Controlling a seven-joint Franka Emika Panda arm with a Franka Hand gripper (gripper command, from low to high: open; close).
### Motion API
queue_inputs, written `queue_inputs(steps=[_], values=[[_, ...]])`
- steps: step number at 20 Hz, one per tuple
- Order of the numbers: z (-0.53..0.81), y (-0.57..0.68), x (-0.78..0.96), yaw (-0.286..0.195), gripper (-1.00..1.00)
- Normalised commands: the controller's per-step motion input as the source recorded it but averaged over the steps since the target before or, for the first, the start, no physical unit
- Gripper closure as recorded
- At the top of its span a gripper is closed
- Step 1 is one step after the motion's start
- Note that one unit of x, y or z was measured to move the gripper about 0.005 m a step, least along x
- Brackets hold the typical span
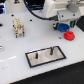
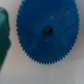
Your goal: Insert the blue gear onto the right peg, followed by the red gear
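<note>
In the exterior view, the arm hung over the far right part of the white table [image 1: 12,57], with the gripper [image 1: 63,28] low over the blue gear [image 1: 62,28], of which a large part showed under the hand. The red gear [image 1: 69,35] lay just beside it, toward the exterior view's right. The black-bordered plate [image 1: 46,56] sat well apart, nearer the table's front, and both of its pins stood bare; the right peg [image 1: 51,50] carried nothing. A pale block-like part [image 1: 18,27] stood off toward the exterior view's left. So neither gear was yet placed, and the whole job seemed to lie ahead. The stretch of table between gears and plate looked open, though the plate lay near the dark front edge.

In the wrist view, the blue gear [image 2: 46,31] filled most of the picture, flat, its centre hole [image 2: 47,30] showing dark. A green gripper finger sat at one side, blurred. The gripper was spread.
</note>
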Motion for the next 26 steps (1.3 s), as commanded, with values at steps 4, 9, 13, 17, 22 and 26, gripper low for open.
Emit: queue_inputs(steps=[4,9,13,17,22,26], values=[[-0.08,0.05,-0.12,0.000,1.00],[0.13,-0.02,-0.01,0.000,1.00],[0.58,-0.12,0.27,0.000,1.00],[0.58,-0.28,0.41,0.000,1.00],[0.43,-0.39,0.51,0.000,1.00],[0.37,-0.34,0.60,0.000,1.00]])
